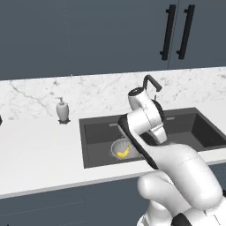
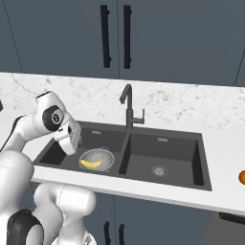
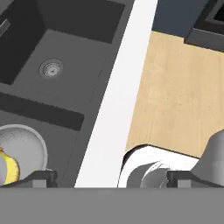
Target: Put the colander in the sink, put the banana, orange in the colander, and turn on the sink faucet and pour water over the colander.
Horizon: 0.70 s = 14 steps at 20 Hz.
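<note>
Colander (image 2: 97, 159) sits in the left basin of the sink (image 2: 184, 160), just left of centre in the right base view, banana (image 2: 92, 162) lying inside it; in the left base view the same colander (image 1: 120, 148) with the banana (image 1: 123, 151) shows at middle frame, partly behind the arm. Orange (image 2: 242, 177) rests on the white counter (image 2: 225, 143) at the far right edge, well apart from the sink. Faucet (image 2: 128, 109) stands upright behind the divider between the basins, spout reaching toward the left. Right basin holds only its round drain (image 2: 159, 170). Soap dispenser (image 1: 62, 110) stands on the counter at left, near the sink's back left corner. Gripper (image 3: 111, 177) at the bottom of the hand view, fingers (image 3: 43, 176) spread wide with nothing between them; colander (image 3: 26, 144) at lower left, counter edge running up the middle, wooden floor (image 3: 183, 87) at right.
</note>
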{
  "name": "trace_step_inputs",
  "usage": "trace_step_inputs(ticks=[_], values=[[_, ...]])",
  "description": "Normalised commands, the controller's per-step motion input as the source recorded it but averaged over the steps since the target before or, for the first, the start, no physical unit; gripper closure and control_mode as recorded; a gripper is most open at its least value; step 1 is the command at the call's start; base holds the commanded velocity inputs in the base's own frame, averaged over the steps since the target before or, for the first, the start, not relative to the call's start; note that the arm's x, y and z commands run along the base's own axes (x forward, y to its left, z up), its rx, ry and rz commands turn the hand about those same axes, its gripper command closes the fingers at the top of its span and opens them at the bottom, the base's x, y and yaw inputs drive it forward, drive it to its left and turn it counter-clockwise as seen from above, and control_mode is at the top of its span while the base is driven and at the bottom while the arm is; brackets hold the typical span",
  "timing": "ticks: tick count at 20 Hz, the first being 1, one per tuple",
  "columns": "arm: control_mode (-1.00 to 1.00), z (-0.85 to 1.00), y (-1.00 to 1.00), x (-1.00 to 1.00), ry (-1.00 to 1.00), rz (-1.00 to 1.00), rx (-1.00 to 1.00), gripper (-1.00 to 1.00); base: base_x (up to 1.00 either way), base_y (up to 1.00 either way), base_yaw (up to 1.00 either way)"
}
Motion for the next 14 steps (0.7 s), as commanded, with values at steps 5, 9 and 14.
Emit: trace_step_inputs(ticks=[5, 9, 14], values=[[-1.00, 0.00, -0.99, -0.45, -0.17, -0.33, 0.29, -1.00, 0.00, 0.00, 0.00], [-1.00, 0.00, -1.00, -0.12, -0.19, -0.37, 0.27, -1.00, 0.00, 0.00, 0.00], [-1.00, 0.00, -1.00, 0.00, -0.19, -0.43, 0.17, -1.00, 0.00, 0.00, 0.00]])
